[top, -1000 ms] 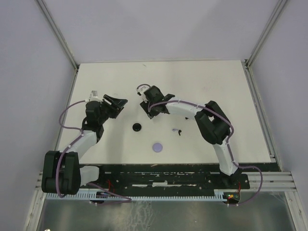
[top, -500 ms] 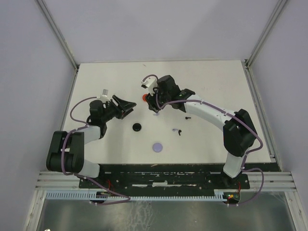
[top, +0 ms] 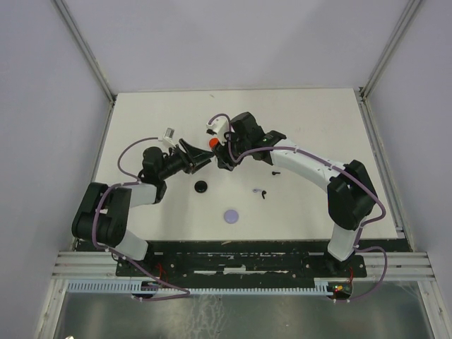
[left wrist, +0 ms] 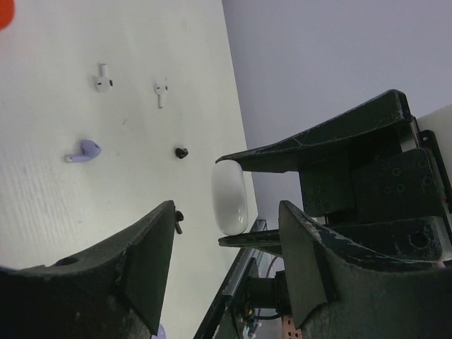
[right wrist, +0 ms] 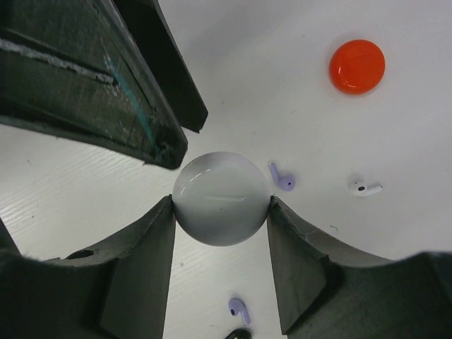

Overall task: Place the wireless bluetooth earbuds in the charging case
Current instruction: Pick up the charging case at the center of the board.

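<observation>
My right gripper [right wrist: 221, 212] is shut on a round white charging case [right wrist: 221, 198] and holds it above the table. In the left wrist view the case [left wrist: 229, 198] is seen edge-on, just beyond my open left gripper [left wrist: 226, 212]. In the top view the left gripper [top: 200, 157] and the right gripper [top: 223, 155] nearly meet at mid-table, and the case is hidden. On the table lie two lavender earbuds [right wrist: 281, 176] [right wrist: 238, 308], two white earbuds [left wrist: 104, 81] [left wrist: 160, 92] and two black earbuds [left wrist: 181, 152] [left wrist: 176, 220].
A red disc [top: 212, 142] lies just behind the two grippers. A black disc [top: 202, 186] and a lavender disc [top: 231, 216] lie nearer the arm bases. Small earbuds [top: 261, 191] lie right of the black disc. Walls enclose the table.
My left gripper has swung right, up to the right gripper. The right gripper rose about a second ago and has since stayed nearly still with the case.
</observation>
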